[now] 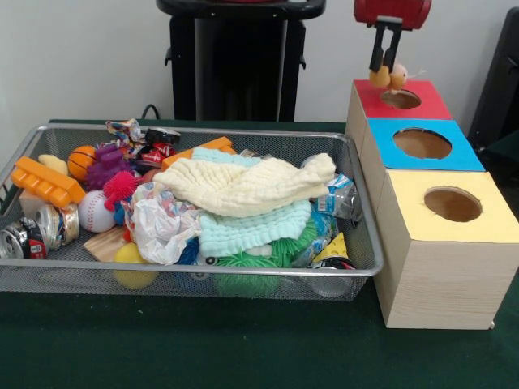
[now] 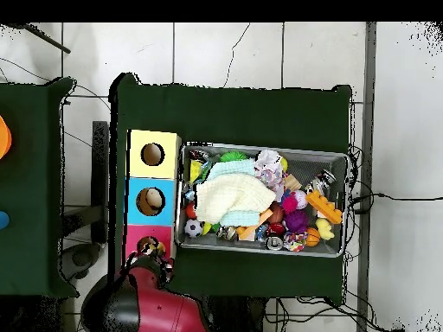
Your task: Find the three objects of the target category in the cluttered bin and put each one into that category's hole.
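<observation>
My gripper (image 1: 384, 66) hangs at the top right, shut on a small tan-orange plush toy (image 1: 396, 77). It holds the toy just above the back rim of the round hole (image 1: 401, 99) in the red-topped box (image 1: 430, 105). In the overhead view the gripper (image 2: 152, 251) covers part of the red top (image 2: 137, 235). The silver wire-mesh bin (image 1: 357, 194) lies left of the boxes, full of clutter; it also shows in the overhead view (image 2: 260, 149). I cannot pick out any other plush toy in the pile.
A blue-topped box (image 1: 462, 154) and a yellow-topped box (image 1: 495, 219) stand in a row in front of the red one. In the bin, pale cloths (image 1: 243, 186) cover the middle, with spiky balls, a baseball (image 1: 93, 212), cans, orange blocks (image 1: 45, 180) and crumpled wrappers around them.
</observation>
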Robot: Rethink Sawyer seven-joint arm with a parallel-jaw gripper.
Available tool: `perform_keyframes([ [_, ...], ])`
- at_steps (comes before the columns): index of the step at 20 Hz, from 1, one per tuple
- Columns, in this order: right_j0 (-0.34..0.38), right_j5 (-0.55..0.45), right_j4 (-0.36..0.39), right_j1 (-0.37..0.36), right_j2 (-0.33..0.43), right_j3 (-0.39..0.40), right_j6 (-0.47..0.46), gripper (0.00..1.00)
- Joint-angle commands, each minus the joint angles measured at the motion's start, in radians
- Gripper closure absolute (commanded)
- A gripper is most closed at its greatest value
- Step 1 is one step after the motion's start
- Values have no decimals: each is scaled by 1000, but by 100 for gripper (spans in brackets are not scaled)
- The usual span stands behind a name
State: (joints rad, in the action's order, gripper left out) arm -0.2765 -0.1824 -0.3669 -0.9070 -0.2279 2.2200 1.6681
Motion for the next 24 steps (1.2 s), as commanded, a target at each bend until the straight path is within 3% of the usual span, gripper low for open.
perform_keyframes([
  [1,-23,11,-84,40,30,-13,312,100],
  [11,-87,-44,-133,55,-18,-61,315,100],
  [24,-47,-7,-141,46,13,-33,274,100],
])
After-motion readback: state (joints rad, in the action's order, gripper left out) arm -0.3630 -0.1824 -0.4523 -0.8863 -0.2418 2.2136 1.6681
